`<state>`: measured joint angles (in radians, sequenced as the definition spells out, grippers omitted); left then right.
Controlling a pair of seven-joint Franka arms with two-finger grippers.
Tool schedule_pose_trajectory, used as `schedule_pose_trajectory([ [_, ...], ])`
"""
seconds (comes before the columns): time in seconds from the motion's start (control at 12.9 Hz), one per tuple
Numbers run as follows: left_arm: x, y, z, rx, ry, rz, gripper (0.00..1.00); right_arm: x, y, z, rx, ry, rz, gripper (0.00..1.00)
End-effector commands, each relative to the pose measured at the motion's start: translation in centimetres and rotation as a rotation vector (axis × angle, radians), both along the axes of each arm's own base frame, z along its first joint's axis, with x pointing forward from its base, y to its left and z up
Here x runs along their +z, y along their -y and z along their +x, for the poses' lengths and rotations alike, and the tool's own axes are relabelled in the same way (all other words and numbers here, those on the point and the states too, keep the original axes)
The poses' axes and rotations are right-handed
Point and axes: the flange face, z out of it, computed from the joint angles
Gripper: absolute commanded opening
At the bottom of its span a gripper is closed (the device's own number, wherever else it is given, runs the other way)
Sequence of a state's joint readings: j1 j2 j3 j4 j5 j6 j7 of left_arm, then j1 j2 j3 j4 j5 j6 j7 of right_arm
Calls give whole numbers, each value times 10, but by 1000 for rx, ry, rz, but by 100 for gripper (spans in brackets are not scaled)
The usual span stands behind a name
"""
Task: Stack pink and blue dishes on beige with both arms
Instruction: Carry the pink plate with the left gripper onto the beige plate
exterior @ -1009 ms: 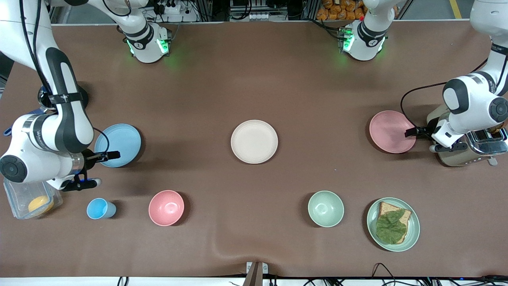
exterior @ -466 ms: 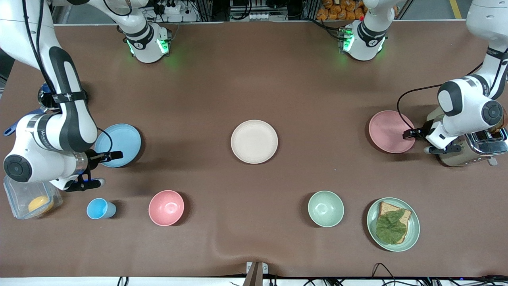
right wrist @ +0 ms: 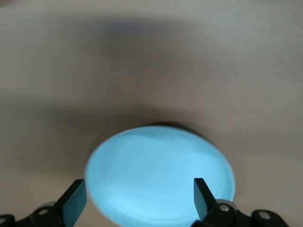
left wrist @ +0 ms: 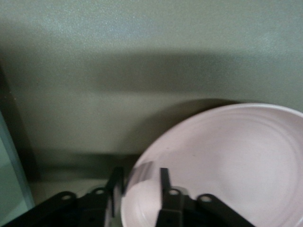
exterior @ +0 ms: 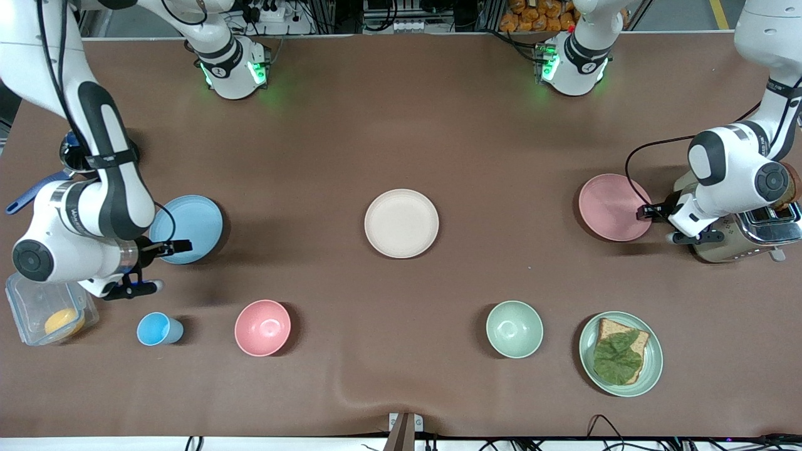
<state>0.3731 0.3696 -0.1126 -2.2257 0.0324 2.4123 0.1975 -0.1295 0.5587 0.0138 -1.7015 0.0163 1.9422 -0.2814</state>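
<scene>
Right now both plates are still on the worktop, nothing stacked. The beige plate (exterior: 401, 223) sits bare at frame centre in the front view. The blue plate (exterior: 194, 225) is at mid-height toward the right arm's end and the pink plate (exterior: 611, 207) at mid-height toward the left arm's end, both well apart from the beige one.

The right claw (exterior: 178, 245) is still well above the blue plate's edge. In the right wrist view its fingers (right wrist: 75, 201) are spread wide with the plate (right wrist: 161, 175) ahead of them, so nothing is gripped.

The left claw (exterior: 645, 212) is at the pink plate's rim, just beside the toaster (exterior: 752, 232). In the left wrist view its fingers (left wrist: 164, 182) straddle the rim of the plate (left wrist: 227, 161), one inside and one outside, closing but not yet pinched on it.

Risks, as a judgement:
- A pinch on a thin low rim is shallow, so the pink plate could tilt or slip out on lift.
- The right claw may skid over the blue plate's rim and push it instead of catching it.
- Both arms heading to the centre together could collide over the beige plate.
- The left arm's elbow swings close to the toaster.
- An off-centre drop leaves the stack crooked.
</scene>
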Motion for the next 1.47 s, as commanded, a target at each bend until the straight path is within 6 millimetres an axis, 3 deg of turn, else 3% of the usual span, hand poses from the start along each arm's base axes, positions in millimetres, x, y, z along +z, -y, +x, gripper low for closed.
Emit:
schedule_pose_trajectory([
  [0.0, 1, 1, 5, -27, 11, 7, 0, -17, -4, -18, 37, 10, 5, 100],
  [0.16, 11, 2, 8, -30, 24, 11, 0, -27, -8, -34, 35, 28, 3, 100],
  [0.23, 25, 6, 15, -32, 43, 12, 0, -28, -23, -37, 50, 26, 4, 100],
  [0.47, 92, 56, 42, -7, 4, -51, 0, -30, -77, -34, 35, 29, -22, 100],
  [0.62, 142, 108, 67, 50, -55, -91, 0, -32, -103, -35, 14, 34, -43, 100],
  [0.85, 192, 207, 86, 91, -34, -100, 0, -35, -99, -36, 3, 26, -52, 100],
  [1.01, 195, 281, 88, 162, -48, -101, 0, -36, -96, -36, -2, 24, -53, 100],
  [1.16, 185, 353, 76, 195, -76, -85, 0, -36, -96, -36, -2, 24, -53, 100],
  [1.4, 162, 424, 55, 255, -92, -79, 0, -37, -94, -36, -5, 23, -54, 100],
])
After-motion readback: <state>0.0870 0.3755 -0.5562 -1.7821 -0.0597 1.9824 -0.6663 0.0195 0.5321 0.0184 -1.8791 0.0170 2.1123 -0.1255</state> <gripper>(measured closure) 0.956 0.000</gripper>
